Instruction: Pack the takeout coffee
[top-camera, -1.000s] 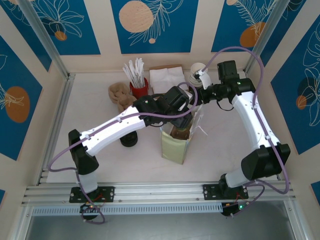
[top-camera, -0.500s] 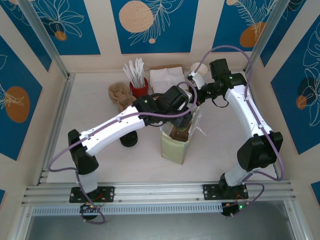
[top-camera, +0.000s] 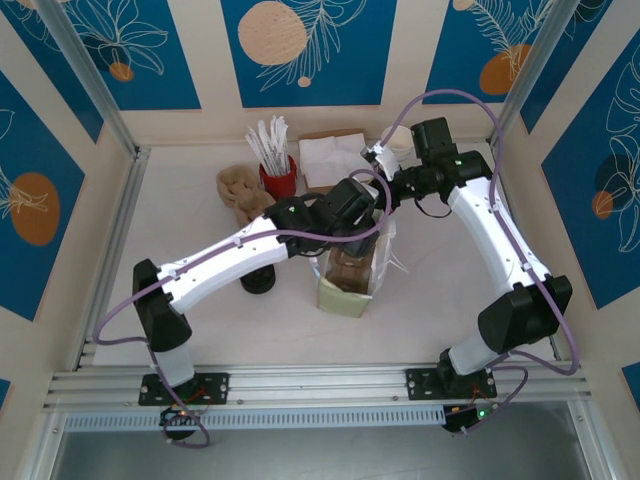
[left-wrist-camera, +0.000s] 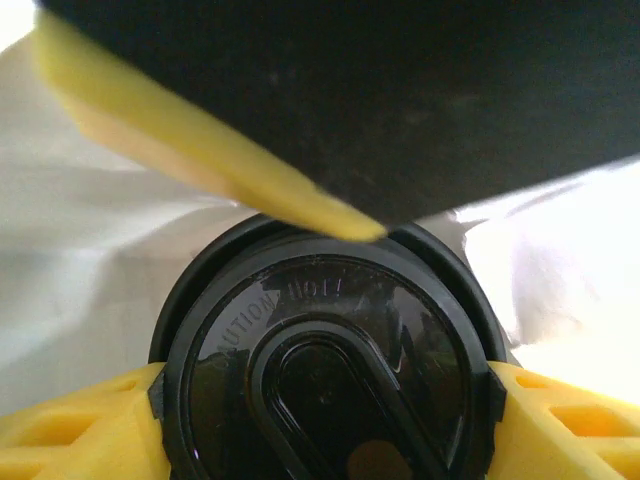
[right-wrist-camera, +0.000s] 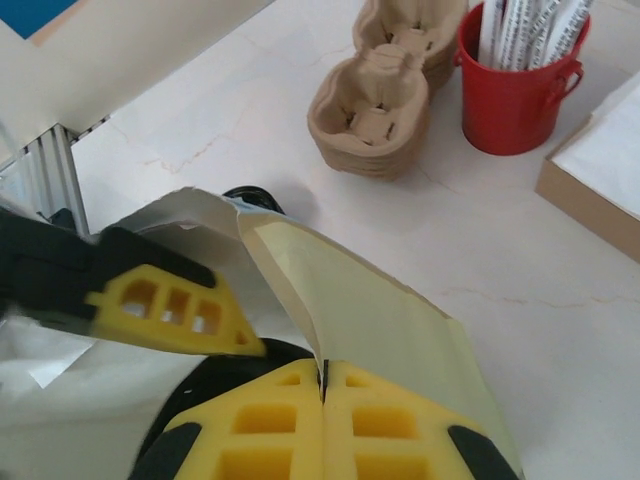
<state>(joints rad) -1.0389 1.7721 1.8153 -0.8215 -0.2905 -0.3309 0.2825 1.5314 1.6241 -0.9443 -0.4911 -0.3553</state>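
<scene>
Where the top external camera looks down, the left arm is seen stretched from its base diagonally toward the table's middle, its wrist bent down so that the left gripper (top-camera: 358, 228) is sunk into the open mouth of the paper bag (top-camera: 345, 290). The right arm is raised from its base, folded at the elbow and turned back inward, and the right gripper (top-camera: 385, 198) is set at the bag's far right top edge. A red cup of stirrers (top-camera: 278, 172), a stack of cardboard carriers (top-camera: 240, 190) and a napkin box (top-camera: 330, 152) are ranged behind the bag.

From the left wrist, the black lid of the takeout coffee (left-wrist-camera: 330, 340) is seen between the left gripper's (left-wrist-camera: 325, 390) yellow fingers (left-wrist-camera: 80, 430), which are pressed against its opposite sides. White bag walls are seen around the lid, so the cup is held inside the bag's mouth. A black part with a yellow edge (left-wrist-camera: 230, 170) crosses above.

From the right wrist, the right gripper (right-wrist-camera: 323, 385) is seen pressed together, a flap of the bag (right-wrist-camera: 380, 310) pinched in the seam. An arc of the coffee lid (right-wrist-camera: 265, 350) is seen just beyond the fingers.
</scene>
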